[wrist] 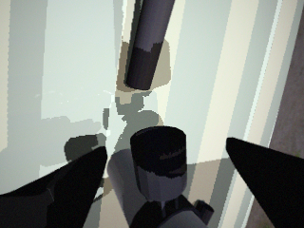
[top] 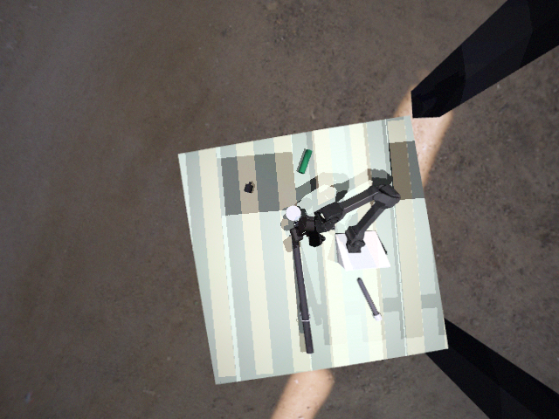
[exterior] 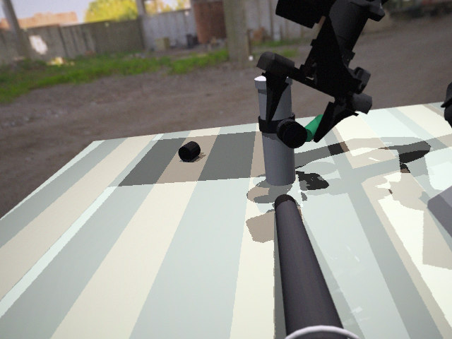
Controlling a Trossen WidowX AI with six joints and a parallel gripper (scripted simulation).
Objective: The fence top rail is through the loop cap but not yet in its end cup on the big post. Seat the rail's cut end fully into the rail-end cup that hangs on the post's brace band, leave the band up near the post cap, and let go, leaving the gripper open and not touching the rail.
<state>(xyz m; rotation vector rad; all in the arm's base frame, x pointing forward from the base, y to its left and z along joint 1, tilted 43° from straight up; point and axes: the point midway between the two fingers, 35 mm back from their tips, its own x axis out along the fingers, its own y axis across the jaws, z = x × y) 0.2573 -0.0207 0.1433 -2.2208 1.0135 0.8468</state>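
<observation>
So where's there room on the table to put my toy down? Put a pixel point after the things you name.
There's a wide patch left of the long rail (top: pixel 301 284) (exterior: pixel 304 263) (wrist: pixel 151 43) in the top view, below the small black cylinder (top: pixel 248 187) (exterior: pixel 189 150). Another lies between that cylinder and the green tube (top: pixel 304 161) (exterior: pixel 315 127). It's crowded around the big post (top: pixel 293 212) (exterior: pixel 279 157), where the open jaws are.
</observation>
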